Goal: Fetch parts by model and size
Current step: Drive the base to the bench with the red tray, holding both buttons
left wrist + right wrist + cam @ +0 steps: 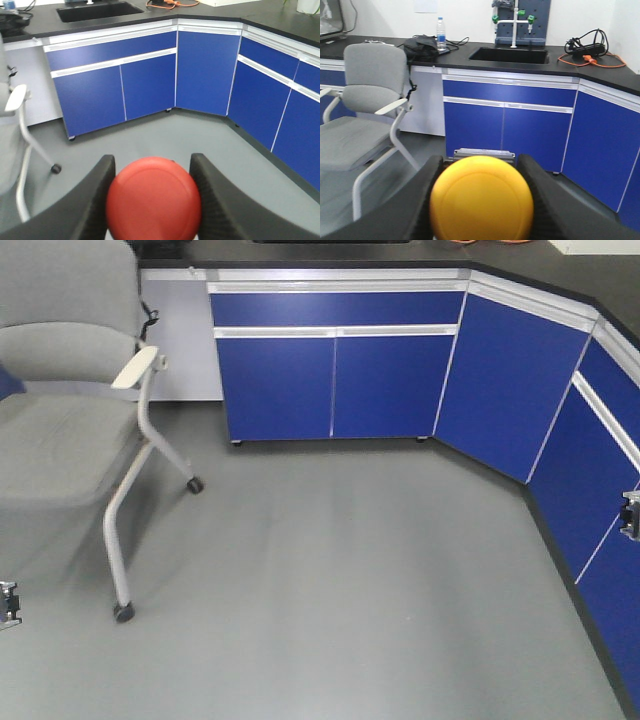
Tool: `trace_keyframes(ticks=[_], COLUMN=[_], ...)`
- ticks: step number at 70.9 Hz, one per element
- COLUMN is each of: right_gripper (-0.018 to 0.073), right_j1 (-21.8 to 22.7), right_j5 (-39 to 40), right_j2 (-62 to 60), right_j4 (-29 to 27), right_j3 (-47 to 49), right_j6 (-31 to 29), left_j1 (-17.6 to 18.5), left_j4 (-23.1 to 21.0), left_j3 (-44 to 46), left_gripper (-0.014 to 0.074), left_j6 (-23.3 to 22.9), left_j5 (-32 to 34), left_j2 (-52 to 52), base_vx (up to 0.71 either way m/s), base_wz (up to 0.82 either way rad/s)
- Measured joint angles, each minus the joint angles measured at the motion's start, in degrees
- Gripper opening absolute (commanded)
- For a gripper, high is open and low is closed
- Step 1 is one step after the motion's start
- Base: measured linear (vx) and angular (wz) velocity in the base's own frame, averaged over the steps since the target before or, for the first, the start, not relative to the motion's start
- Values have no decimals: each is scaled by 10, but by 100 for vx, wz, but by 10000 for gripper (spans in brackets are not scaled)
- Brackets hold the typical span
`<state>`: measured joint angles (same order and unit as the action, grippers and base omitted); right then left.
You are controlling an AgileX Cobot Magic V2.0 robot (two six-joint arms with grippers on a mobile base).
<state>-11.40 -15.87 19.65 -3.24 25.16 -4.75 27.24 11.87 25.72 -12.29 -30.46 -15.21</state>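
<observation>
My left gripper is shut on the red-capped push-button switch. Its round red cap fills the gap between the two black fingers and faces the camera; its base is hidden. My right gripper is shut on the yellow-capped push-button switch, held the same way between black fingers. A grey metal edge shows just behind the yellow cap. Both are held in the air above the grey floor. In the front view only small grey pieces show at the left edge and right edge.
A grey wheeled chair stands at the left on the grey floor. Blue cabinets with a black countertop run along the back and right side. On the counter are a sink, a water bottle, a black bag and an orange cable.
</observation>
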Motion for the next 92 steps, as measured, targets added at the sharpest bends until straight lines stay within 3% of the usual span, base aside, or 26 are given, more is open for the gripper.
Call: trace_keyframes(ticks=[22, 92], right_gripper=[-10, -10], right_j1=[0, 0], right_j5=[0, 0], right_j2=[0, 0], right_j4=[0, 0], right_j3=[0, 0], right_j6=[0, 0], left_j1=[0, 0], left_j4=[2, 2], left_j3=[0, 0], left_gripper=[-7, -7], left_j6=[0, 0], left_j5=[0, 0], left_j2=[0, 0], base_vx=[40, 24], base_wz=[-52, -95])
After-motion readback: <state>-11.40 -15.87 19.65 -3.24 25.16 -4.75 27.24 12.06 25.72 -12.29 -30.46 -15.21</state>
